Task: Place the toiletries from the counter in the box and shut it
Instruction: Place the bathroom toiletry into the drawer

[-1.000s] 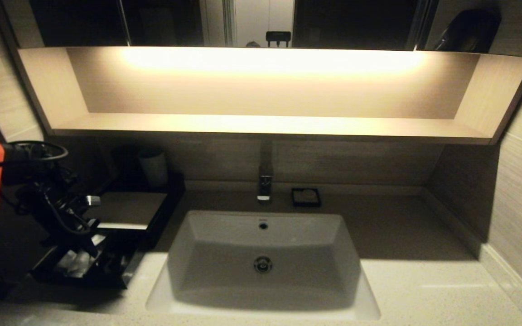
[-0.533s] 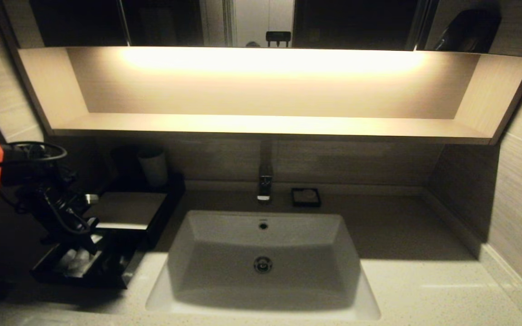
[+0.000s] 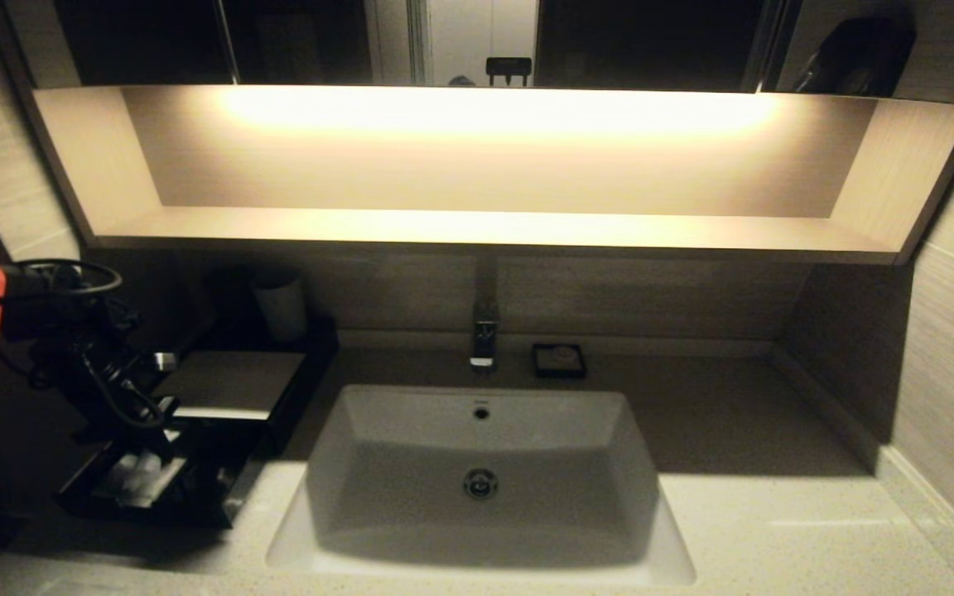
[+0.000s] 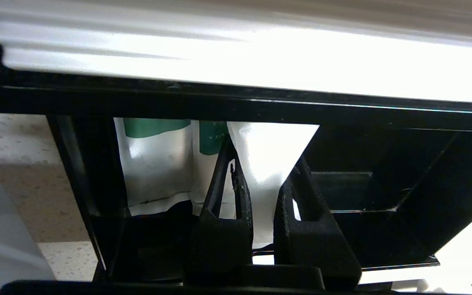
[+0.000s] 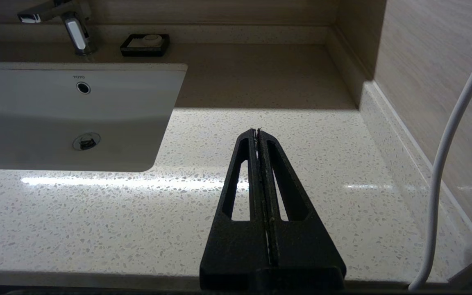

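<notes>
The black box (image 3: 233, 382) with its pale beige top stands at the counter's (image 3: 775, 530) left, and its black drawer (image 3: 224, 501) is pulled out. My left gripper (image 3: 164, 432) reaches down into the drawer. In the left wrist view my left gripper (image 4: 264, 153) is shut on a white tube (image 4: 273, 137) inside the drawer (image 4: 383, 192). White sachets with green marks (image 4: 154, 164) lie beside it. My right gripper (image 5: 257, 131) is shut and empty, low over the speckled counter (image 5: 96, 229) to the right of the basin (image 5: 55, 119).
A pale cup (image 3: 280, 306) stands behind the box. The faucet (image 3: 484, 335) and a small black square dish (image 3: 559, 361) sit behind the white basin (image 3: 411, 463). The lit wooden shelf (image 3: 477, 228) hangs above. A white cable (image 5: 449, 139) runs by the right wall.
My left arm has shifted slightly back and to the left over the drawer, and the white items under it have moved a little. The right arm has not moved.
</notes>
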You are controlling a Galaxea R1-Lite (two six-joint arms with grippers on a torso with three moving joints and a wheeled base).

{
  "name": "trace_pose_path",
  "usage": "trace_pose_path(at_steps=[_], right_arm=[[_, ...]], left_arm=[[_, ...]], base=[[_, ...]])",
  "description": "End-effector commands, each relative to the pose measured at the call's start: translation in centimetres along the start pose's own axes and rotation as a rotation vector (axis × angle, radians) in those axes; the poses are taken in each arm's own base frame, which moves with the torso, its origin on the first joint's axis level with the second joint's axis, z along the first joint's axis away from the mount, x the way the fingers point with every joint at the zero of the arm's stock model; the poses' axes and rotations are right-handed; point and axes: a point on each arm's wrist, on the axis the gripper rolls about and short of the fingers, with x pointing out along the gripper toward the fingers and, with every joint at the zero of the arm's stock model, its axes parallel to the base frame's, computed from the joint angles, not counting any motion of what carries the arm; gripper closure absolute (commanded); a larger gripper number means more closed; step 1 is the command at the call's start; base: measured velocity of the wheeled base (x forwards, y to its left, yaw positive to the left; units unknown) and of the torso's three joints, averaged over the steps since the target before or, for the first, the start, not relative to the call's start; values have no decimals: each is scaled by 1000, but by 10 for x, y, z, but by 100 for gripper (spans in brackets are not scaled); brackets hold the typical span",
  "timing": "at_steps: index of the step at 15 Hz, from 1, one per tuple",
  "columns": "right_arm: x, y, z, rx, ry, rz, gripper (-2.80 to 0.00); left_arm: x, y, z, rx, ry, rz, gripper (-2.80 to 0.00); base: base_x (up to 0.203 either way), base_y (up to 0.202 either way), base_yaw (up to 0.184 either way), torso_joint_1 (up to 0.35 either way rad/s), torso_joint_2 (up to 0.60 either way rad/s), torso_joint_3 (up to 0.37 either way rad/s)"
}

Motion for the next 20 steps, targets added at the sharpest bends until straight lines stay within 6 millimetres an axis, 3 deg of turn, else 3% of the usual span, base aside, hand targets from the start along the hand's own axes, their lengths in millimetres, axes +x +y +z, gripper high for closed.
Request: trace_pose_path(at_steps=[1, 20], right_arm=[[0, 0, 0, 0, 0, 0, 0], [0, 0, 0, 0, 0, 0, 0]], left_arm=[[0, 0, 0, 3, 3, 2, 0], [1, 4, 5, 27, -24, 117, 0]], base=[[0, 0, 0, 0, 0, 0], [0, 0, 0, 0, 0, 0]])
